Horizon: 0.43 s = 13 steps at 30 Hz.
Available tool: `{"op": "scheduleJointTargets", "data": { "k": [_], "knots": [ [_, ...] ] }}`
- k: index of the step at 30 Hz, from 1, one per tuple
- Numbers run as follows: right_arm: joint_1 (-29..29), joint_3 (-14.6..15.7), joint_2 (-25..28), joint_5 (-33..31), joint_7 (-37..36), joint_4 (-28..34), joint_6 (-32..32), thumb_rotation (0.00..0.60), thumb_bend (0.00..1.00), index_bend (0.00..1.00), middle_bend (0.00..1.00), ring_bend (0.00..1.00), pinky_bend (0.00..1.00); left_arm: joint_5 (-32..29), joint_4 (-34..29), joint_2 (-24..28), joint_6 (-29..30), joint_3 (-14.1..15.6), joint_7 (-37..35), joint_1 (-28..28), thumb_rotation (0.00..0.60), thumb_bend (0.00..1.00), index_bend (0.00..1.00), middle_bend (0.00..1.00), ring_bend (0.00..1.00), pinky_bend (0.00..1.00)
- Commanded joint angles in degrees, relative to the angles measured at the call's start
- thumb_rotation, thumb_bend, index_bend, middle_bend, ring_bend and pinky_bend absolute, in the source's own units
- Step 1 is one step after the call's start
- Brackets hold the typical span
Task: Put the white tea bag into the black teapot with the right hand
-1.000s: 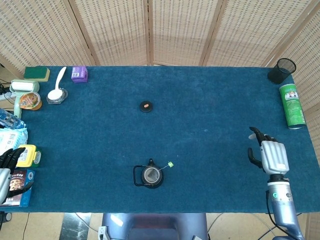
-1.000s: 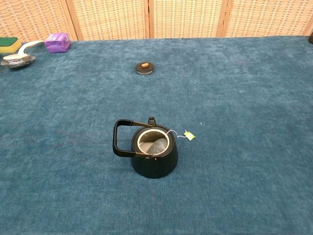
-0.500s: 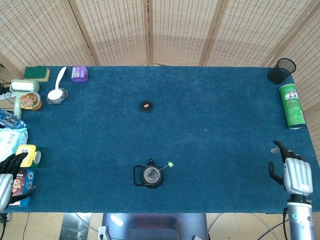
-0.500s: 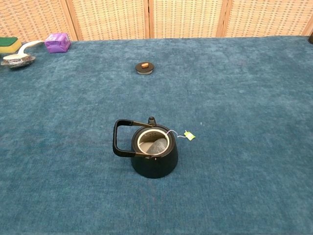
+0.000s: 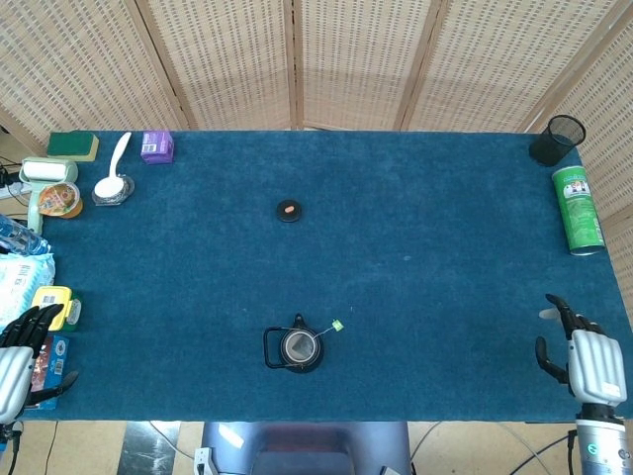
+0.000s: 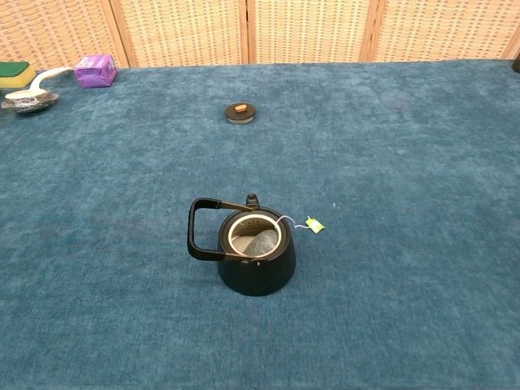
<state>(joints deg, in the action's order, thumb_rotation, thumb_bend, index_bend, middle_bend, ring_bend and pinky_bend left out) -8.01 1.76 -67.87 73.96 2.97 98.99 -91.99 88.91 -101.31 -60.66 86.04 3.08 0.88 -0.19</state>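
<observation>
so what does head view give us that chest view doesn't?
Head only: the right hand and left hand at the table's near corners, both holding nothing, plus the green can and black mesh cup. Chest only: the tea bag sitting inside the black teapot. Both: teapot, lid, string tag, purple box.

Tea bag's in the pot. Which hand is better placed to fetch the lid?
Neither is close. Slight edge to the left hand: the lid sits just left of table centre, beyond the teapot. The right hand hangs at the far right edge.
</observation>
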Motion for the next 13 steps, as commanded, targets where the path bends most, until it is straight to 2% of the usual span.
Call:
{"op": "scheduleJointTargets", "data": {
  "k": [1,13],
  "knots": [
    [0.4,-0.3,-0.2,0.5,-0.3,-0.4,0.5,0.6,0.53,0.15,0.35,0.36,0.36,-0.1,-0.3,0.2,-0.1,0.0,0.3,0.0,0.6,0.24,0.0,0.1,0.0,0.09],
    [2.1,-2.8,-0.4,1.6,-1.2,-0.3,1.2,0.6,0.53,0.16,0.35,0.35,0.35,-0.7,-0.3,0.0,-1.4,-1.2,0.8,-1.3,0.6,0.24,0.0,0.1,0.0,0.09]
  ]
}}
